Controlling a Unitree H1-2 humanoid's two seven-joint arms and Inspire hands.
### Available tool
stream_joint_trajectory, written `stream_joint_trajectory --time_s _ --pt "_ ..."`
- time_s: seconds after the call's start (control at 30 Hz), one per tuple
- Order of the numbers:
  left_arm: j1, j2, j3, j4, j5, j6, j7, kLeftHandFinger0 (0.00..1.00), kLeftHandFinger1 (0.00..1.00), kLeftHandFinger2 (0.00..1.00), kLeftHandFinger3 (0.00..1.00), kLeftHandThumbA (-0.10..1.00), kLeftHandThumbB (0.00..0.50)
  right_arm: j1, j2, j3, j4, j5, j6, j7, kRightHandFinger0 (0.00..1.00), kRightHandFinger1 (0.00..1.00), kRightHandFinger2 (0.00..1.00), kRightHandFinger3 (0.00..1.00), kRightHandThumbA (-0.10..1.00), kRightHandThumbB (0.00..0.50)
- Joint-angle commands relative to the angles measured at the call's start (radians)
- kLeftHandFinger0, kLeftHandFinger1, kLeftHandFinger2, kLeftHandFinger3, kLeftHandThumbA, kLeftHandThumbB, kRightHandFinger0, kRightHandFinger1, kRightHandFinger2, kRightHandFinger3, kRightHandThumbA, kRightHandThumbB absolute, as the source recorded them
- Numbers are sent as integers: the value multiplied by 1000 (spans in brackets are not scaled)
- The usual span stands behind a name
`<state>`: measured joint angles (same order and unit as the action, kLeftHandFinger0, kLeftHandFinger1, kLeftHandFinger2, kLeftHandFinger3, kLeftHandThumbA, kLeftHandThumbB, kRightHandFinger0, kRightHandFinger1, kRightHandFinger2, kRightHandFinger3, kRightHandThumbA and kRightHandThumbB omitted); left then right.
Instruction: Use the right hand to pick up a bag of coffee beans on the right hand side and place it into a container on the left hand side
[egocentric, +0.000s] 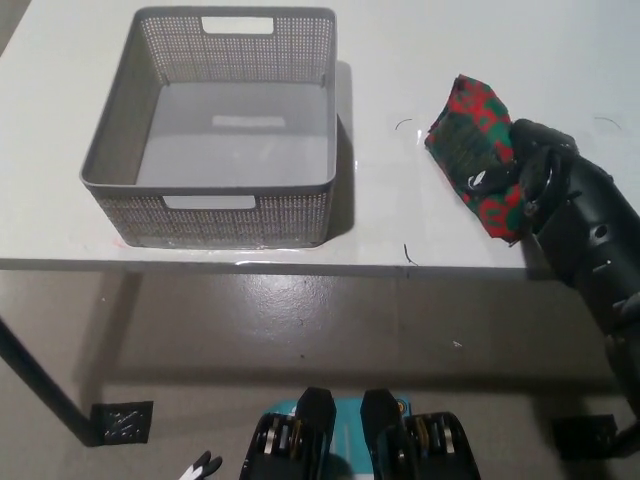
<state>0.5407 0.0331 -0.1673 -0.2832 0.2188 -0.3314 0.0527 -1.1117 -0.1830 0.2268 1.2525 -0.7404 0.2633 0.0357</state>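
Note:
A red and green bag of coffee beans (470, 140) lies on the white table (400, 60), right of the basket. My black right hand (535, 170) is at the bag's near right end, with fingers curled over its edge and one fingertip (484, 181) pressed on its top. The bag rests on the table. An empty grey mesh basket (120, 140) with cut-out handles stands on the left. Only a sliver of my white left hand (203, 466) shows at the bottom edge.
The table's front edge (300, 266) runs just below the basket and bag, with grey floor beneath. A dark table leg (35, 375) ends in a foot plate at the lower left. Bare tabletop separates basket and bag.

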Motion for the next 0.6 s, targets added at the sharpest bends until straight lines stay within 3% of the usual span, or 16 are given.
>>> stream_joint_trajectory --time_s 0.0,0.03,0.07,0.1,0.2,0.23,0.33,0.4,0.47,0.57 --pt "11 -7 0 -41 -17 -36 0 1000 1000 1000 1000 1000 416 22 39 -78 17 133 -182 -317 70 358 651 677 -100 200" --pt "7 -7 1 -35 -16 -39 1 1000 1000 1000 1000 1000 410 26 38 -87 5 141 -204 -339 6 273 563 581 -100 216" --pt "1 -6 3 -27 -19 -39 1 1000 1000 1000 1000 1000 411 27 37 -94 -5 148 -220 -344 0 222 564 568 -100 205" --pt "-8 -6 5 -20 -21 -36 0 1000 1000 1000 1000 1000 413 27 35 -101 -14 152 -225 -351 0 223 637 596 -100 195" --pt "-35 -3 11 11 -44 -31 -4 1000 1000 1000 1000 1000 398 37 35 -138 -53 185 -267 -382 30 397 822 751 -100 205" --pt "-40 0 13 16 -53 -24 -6 1000 1000 1000 1000 1000 400 39 36 -143 -62 189 -267 -385 51 433 863 816 -100 187" --pt "-85 5 32 56 -63 -8 -2 1000 1000 1000 1000 1000 398 33 35 -148 -116 186 -223 -355 18 451 883 898 -100 178" --pt "-108 9 39 78 -56 -18 3 1000 1000 1000 1000 1000 391 38 29 -141 -134 179 -252 -382 0 474 914 932 -100 181" --pt "-130 8 43 100 -50 -8 1 1000 1000 1000 1000 1000 406 43 21 -139 -148 184 -288 -401 0 502 902 964 -100 144" --pt "-167 4 46 122 -46 15 -6 1000 1000 1000 1000 1000 395 61 18 -144 -240 204 -290 -395 0 493 883 899 -100 156"
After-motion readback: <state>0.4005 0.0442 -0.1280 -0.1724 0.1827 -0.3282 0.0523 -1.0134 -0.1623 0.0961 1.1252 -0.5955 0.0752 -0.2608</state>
